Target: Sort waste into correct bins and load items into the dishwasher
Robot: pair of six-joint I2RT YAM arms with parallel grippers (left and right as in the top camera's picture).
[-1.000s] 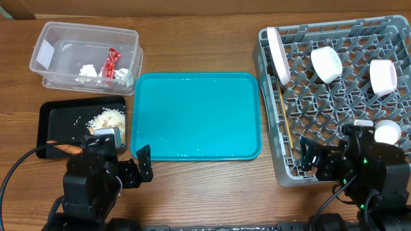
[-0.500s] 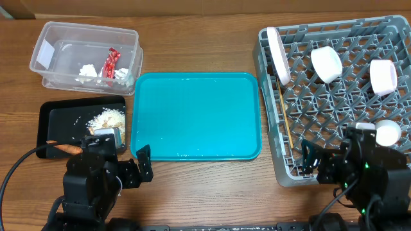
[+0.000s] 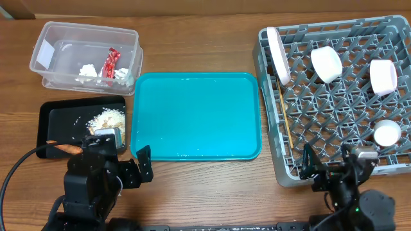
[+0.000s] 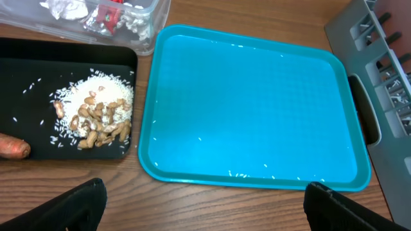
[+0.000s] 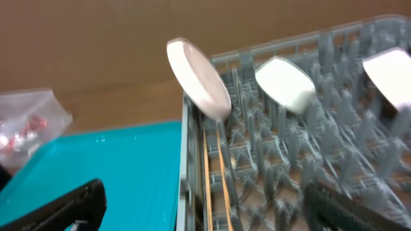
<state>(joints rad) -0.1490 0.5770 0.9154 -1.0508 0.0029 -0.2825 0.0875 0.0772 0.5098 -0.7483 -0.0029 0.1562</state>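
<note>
2 bowls, a cup, a plate on edge and chopsticks are sitting in the rack. The wrapper and napkin are lying in the tub. Rice and nuts are lying in the black tray, with the carrot at its front edge. The left end effector is hovering wide open and empty before the teal tray. The right end effector, equally spread and empty, is hanging at the rack's front-left corner.
</note>
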